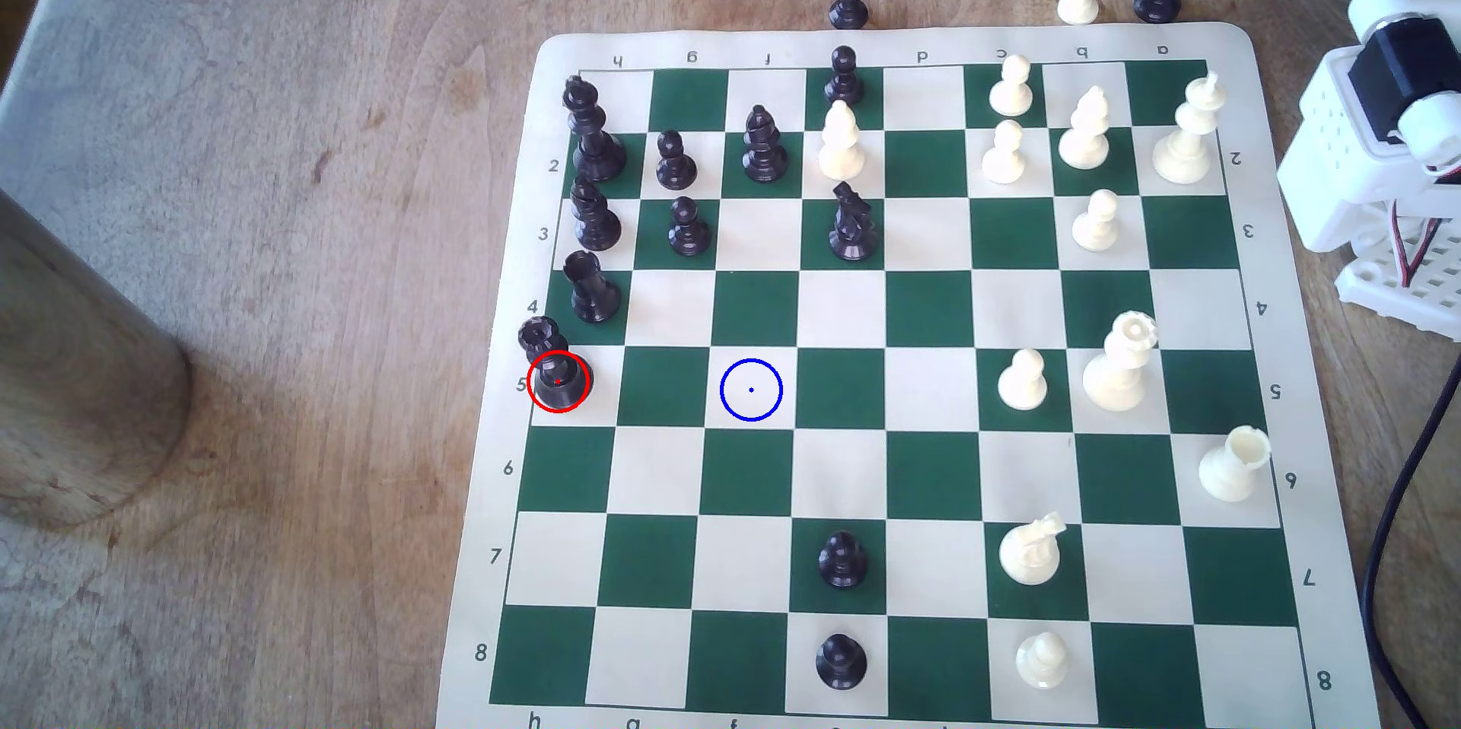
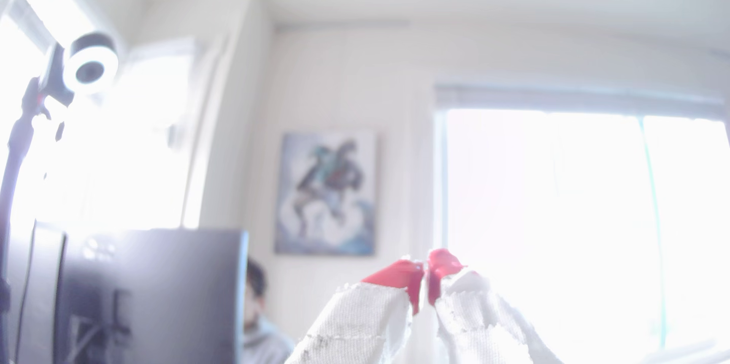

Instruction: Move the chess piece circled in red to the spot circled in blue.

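The black queen, tall with a many-pointed coronet, stands inside the red ring on a cream square at the exterior view's left edge of the board, row 5. Two squares toward the exterior view's right, the blue ring with its centre dot marks a bare cream square. In the wrist view my gripper points up at the room, its white fingers with red tips closed together, nothing between them. The arm's white base sits off the board at the exterior view's right.
A black rook stands just behind the queen. Black pieces crowd the board's left columns, white pieces its right side. A black pawn stands nearer the front. A wooden cylinder rises at the far left. A person sits behind a dark monitor.
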